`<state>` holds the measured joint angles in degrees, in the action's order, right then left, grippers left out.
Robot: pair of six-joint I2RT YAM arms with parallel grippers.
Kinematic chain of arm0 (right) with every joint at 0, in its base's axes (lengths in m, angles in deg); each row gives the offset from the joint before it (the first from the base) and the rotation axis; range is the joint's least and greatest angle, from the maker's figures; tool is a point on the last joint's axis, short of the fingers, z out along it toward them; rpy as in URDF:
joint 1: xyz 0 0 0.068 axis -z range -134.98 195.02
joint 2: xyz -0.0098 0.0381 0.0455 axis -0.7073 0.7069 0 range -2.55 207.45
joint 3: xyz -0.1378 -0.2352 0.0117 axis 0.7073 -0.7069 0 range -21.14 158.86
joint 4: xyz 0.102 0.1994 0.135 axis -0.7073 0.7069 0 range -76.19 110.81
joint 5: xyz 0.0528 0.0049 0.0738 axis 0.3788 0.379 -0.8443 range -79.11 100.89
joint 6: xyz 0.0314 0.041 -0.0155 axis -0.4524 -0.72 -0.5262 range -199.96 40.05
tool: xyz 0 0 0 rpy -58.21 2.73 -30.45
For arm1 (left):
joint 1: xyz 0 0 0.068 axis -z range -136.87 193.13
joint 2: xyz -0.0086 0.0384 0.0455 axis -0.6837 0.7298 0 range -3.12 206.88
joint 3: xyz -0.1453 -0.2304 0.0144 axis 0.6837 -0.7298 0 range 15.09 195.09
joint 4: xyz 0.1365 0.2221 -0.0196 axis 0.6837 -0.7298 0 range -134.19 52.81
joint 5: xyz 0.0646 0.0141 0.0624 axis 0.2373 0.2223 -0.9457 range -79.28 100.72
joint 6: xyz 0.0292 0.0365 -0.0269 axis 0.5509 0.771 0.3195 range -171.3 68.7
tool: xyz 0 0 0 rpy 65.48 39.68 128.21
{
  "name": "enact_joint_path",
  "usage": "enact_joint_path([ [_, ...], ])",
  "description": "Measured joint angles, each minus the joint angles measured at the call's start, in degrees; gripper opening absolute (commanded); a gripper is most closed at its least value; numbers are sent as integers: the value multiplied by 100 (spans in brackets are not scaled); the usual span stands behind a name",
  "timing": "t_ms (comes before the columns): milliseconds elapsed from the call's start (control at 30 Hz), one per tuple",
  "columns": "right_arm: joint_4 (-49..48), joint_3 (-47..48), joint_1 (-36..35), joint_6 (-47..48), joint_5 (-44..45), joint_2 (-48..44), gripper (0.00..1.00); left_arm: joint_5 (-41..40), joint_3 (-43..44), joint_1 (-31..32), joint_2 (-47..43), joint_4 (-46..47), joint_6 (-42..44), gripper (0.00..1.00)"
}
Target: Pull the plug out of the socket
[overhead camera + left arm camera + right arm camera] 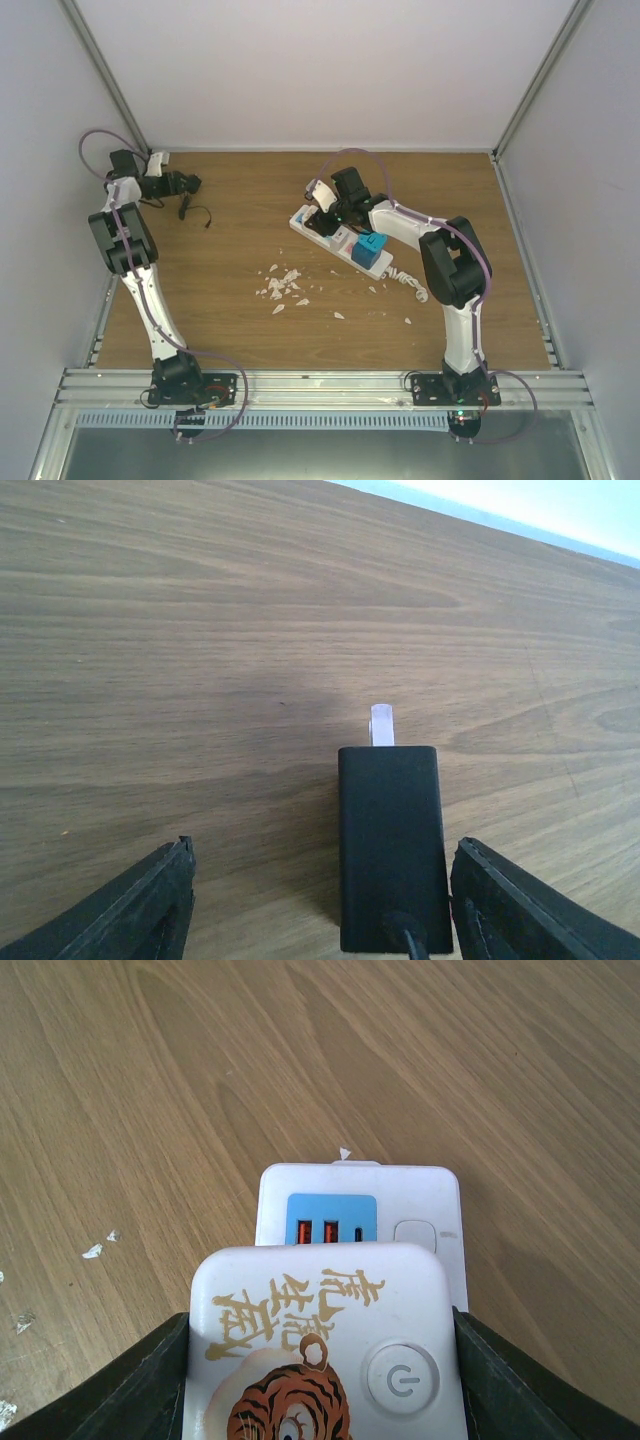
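While the long white plastic socket (338, 240) lies slantwise on the wood-grain table (240, 300), right of centre, with its coiled cord (408, 282) at the near end, the right gripper (320, 1320) sits over its far end. Both black fingers press the sides of a glossy, round-cornered white block (300, 1290) printed with a tiger, gold characters and a round button. Past the block, the strip's end shows a blue square with two orange ports. A boxy blue plug (372, 248) stands in the strip. Far left, the matte black rectangular plug (390, 840) lies flat on the wood, well apart from the socket, one pale prong (382, 725) pointing away, between the left gripper's (325, 850) wide-spread fingers, which hold nothing. Ragged white scraps (282, 285) litter the middle.
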<state>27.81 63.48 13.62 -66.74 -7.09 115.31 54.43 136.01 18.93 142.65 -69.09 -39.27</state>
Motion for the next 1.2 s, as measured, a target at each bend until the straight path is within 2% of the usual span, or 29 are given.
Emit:
enact_joint_path([
  [200,17,11,-26,46,-13,0,30,-162,-553,-7,-643,50,181,77],
  [367,55,42,-48,103,-13,11,36,-175,-1178,-7,-1510,151,472,78],
  [500,101,72,-55,131,-13,15,47,-179,-1827,7,-2280,293,809,79],
  [700,144,96,-72,157,-11,15,75,-229,-3195,114,-3316,461,1274,80],
  [867,474,90,-107,203,-35,15,88,-238,-4113,402,-4033,551,1508,83],
  [967,599,90,-111,236,-59,4,95,-229,-4524,667,-4415,584,1631,87],
  [1100,820,76,-116,269,-74,-129,97,-251,-4909,1141,-4859,557,1897,99],
  [1200,925,-4,-116,306,-59,-396,97,-299,-5023,1593,-5112,509,2146,99],
])
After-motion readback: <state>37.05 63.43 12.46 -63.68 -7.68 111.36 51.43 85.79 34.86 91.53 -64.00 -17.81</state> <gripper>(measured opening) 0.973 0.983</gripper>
